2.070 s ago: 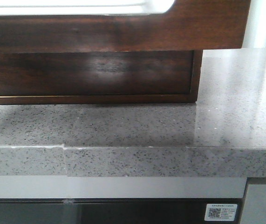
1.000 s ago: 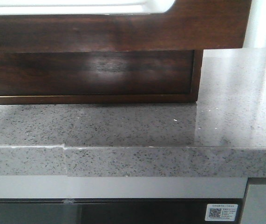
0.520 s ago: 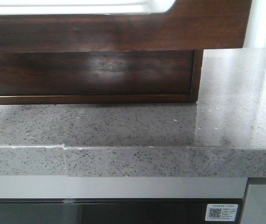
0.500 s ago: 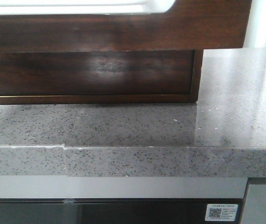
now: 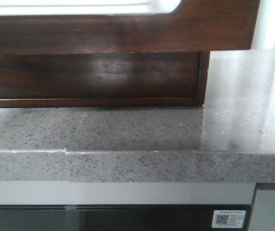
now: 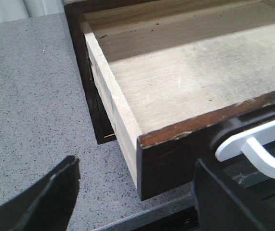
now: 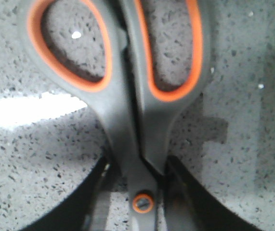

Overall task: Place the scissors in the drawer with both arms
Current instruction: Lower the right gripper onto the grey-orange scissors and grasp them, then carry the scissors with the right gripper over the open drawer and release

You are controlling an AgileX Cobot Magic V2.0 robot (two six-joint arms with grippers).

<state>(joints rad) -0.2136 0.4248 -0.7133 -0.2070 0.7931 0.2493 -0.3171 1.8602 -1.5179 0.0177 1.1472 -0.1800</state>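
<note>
The drawer fills the top of the front view, a glossy reddish-brown front with a white area along its top edge. In the left wrist view it stands pulled out, its pale wooden bottom bare. My left gripper is open, its fingers wide apart on either side of the drawer's front corner. The scissors, grey with orange-lined handles, lie between my right gripper's fingers over the speckled counter. The fingers press the neck near the orange pivot. Neither gripper shows in the front view.
The grey speckled stone counter runs under the drawer, with its front edge near the camera. A dark wooden cabinet body sits behind the drawer front. A white curved handle shows beside my left gripper's finger.
</note>
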